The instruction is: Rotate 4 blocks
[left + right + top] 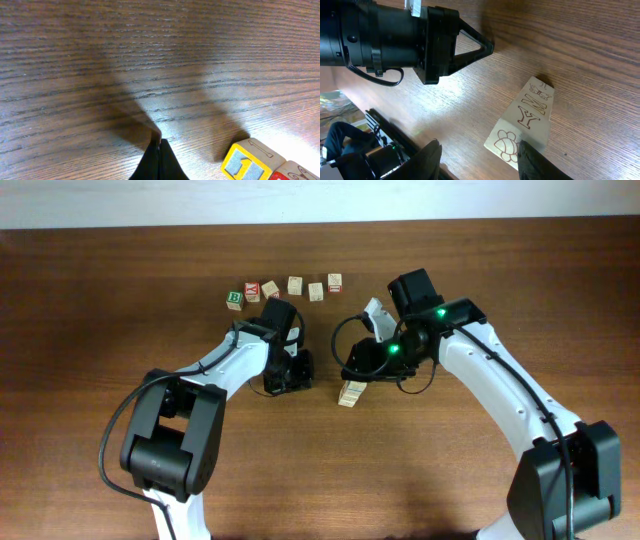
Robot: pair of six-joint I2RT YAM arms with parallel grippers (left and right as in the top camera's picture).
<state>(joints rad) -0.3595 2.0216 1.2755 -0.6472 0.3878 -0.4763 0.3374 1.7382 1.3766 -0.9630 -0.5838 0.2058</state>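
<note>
On dark wooden bench point(100, 270), left fingers point(159, 152) were pressed shut, holding nothing, tips low over bare wood near the middle. Close by lay yellow-framed wooden cube with numeral 1 point(247, 162), with red-edged wooden cube point(297, 172) just beside it. To the right, right fingers point(479, 147) stood partly apart, gripping nothing. Beside one fingertip, pale wooden cube with brown letters and flower drawing point(522, 122) rested on bench; contact unclear. Along far side ran row of small wooden letter cubes point(295, 285), with green "B" cube point(234, 299) at left end and red "K" cube point(253, 291) next.
</note>
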